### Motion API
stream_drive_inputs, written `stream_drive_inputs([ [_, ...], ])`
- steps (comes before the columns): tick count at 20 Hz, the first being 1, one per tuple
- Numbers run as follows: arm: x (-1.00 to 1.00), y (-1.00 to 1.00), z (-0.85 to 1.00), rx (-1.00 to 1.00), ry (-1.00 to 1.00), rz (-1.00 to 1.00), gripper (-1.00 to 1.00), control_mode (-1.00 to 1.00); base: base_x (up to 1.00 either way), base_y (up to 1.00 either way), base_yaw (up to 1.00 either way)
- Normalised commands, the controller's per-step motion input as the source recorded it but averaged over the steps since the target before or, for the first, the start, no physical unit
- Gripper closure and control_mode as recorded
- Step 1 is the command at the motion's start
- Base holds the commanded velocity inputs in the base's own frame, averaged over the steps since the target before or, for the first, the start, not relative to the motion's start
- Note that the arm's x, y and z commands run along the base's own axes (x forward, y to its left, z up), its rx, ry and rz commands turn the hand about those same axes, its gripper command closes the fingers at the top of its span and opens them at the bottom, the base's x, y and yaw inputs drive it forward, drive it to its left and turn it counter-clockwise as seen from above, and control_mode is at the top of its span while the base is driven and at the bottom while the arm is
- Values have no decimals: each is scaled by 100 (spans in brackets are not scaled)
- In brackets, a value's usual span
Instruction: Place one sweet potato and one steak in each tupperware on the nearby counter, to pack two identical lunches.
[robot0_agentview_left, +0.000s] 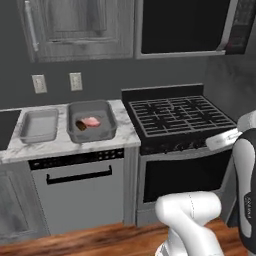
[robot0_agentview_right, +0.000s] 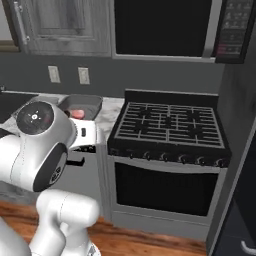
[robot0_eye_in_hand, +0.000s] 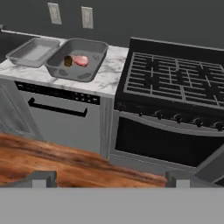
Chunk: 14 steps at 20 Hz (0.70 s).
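With the tool (robot0_eye_in_hand: 109, 177) standing released and empty, the right tupperware (robot0_agentview_left: 92, 121) on the tabletop (robot0_agentview_left: 125, 131) is holding a steak (robot0_agentview_left: 91, 121) and sweet potato (robot0_agentview_left: 81, 125), the left tupperware (robot0_agentview_left: 39, 124) awaiting filling.

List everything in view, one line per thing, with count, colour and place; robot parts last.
tupperware: two, grey, side by side on the counter; the left one holds nothing
steak: one, red-pink, in the right tupperware
sweet potato: one, dark brown, beside the steak
counter: one, white marble, left of the stove
stove: one, black, right of the counter
dishwasher: one, grey, under the counter
wall outlets: two, pale, above the counter
gripper: one, dark fingertips, open, well back from the counter
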Motion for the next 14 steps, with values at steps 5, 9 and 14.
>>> stream_drive_inputs([
  [5,0,0,0,0,0,0,-100,100,-89,-20,26],
  [9,0,0,0,0,0,0,-100,100,-100,-10,18],
  [14,0,0,0,0,0,0,-100,100,-100,-39,7],
])
